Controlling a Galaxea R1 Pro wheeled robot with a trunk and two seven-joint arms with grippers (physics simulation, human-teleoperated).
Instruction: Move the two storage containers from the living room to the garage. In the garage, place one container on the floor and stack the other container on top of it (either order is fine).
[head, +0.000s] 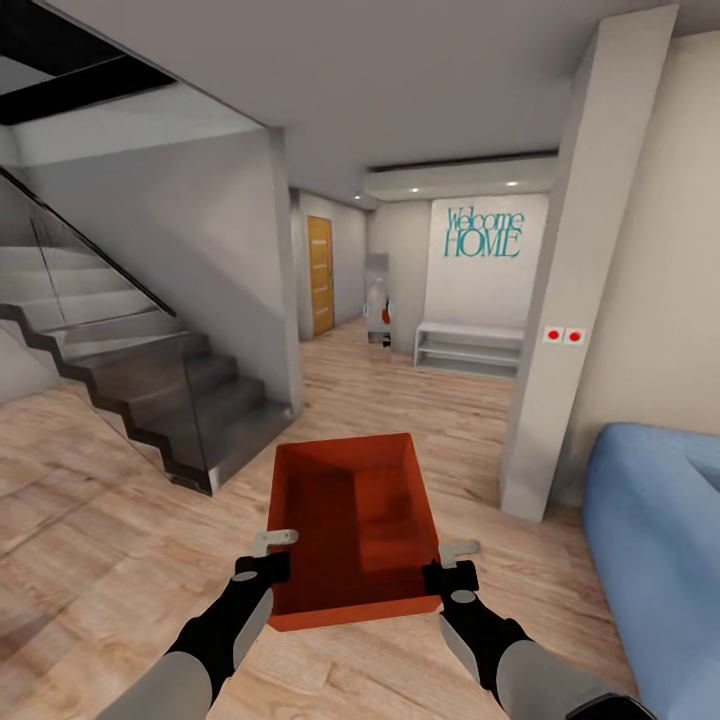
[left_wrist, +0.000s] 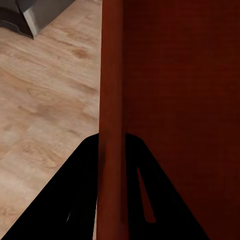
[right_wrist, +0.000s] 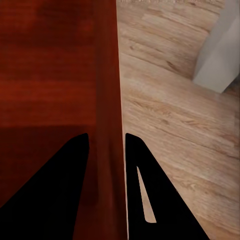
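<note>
Both grippers sit nearest the head camera, each clamped on a long wall of the bin (head: 352, 530), which is carried out in front of the robot above the wood floor (head: 110, 520). At the bin's left wall the left gripper (head: 272, 552) has one finger inside and one outside; the left wrist view shows the rim (left_wrist: 111, 100) running straight between the dark fingers (left_wrist: 75, 200), pinched narrow. At the right wall the right gripper (right_wrist: 107, 165) does the same, its fingers (right_wrist: 55, 175) astride the wall.

A lighter patch shows on the bin's floor — I judge it to be only light between shadows, with the bin empty. Plain stiff plastic, probably light; the walls are smooth, so a pinch on the rim could slip if the bin tips. Opposite long walls, taken evenly near the corners closest to the robot, look the soundest hold.

Beyond the bin the plank floor runs on — stairs (head: 170, 390) to the left, a white pillar (head: 570, 300) and the sofa (head: 660, 540) to the right. Farther off stand a low white bench (head: 470, 348), a "Welcome HOME" wall and an orange-wood door (head: 320, 275).
</note>
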